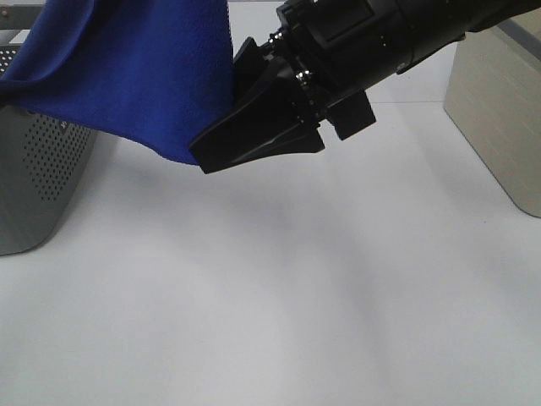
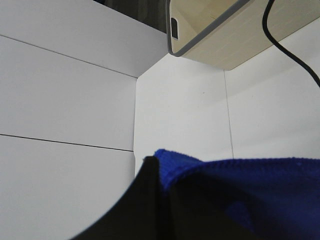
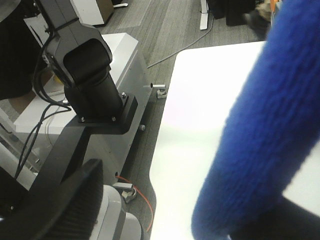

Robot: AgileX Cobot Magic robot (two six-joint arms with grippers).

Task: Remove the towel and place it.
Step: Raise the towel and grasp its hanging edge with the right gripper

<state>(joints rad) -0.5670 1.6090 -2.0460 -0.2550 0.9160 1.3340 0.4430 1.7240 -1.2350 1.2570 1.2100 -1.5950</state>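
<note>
The left pincer (image 2: 167, 205) was closed on an edge of the towel (image 2: 250, 190); in its wrist view the blue pile emerged right at the tip of one black finger (image 2: 147, 200). This pincer did not show in the high view, where the cloth ran off the upper edge.

The right pincer (image 1: 221, 127) extended in from the right of the high view with its jaws apart. In its wrist view a thick, blurred fold of the towel hung in the gap with bare counter (image 3: 187, 150) beside it, so we judged that these jaws had not clamped the cloth. Whether a finger touched the fold, we could not tell.

The towel hung raised at the upper left of the high view. One side lay over the grey perforated basket (image 1: 42, 169); its lowest corner dangled above the white counter, just beside the right pincer.

We judged the towel light, soft and limp: it sagged and folded under its own weight. The pile looked grippy rather than slippery, and nothing in it was fragile. The hold belonged at an edge or corner, with a gathered fold pinched deep between the fingers. Two holds set well apart along one edge would let the cloth hang flat for laying down.
</note>
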